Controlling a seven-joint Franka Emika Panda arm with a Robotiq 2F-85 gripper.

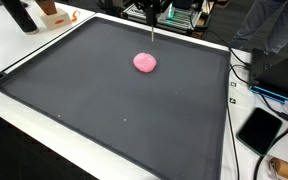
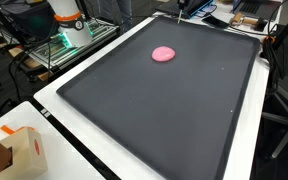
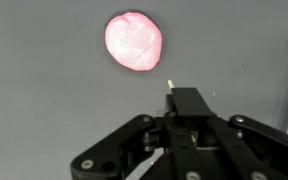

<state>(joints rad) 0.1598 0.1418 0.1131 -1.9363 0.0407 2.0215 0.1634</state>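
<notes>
The jaws, pressed together on a thin pale stick (image 1: 153,33), hang over the dark mat (image 1: 94,110) near a pink lump (image 1: 145,62), which lies apart from the stick's tip.

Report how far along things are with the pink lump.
Done: the end effector is shut on a thin rod. In hand: it hangs over the black tray near the pink lump, rod tip clear of it in the wrist view. Left: contact; the rod does not yet touch the lump.
</notes>
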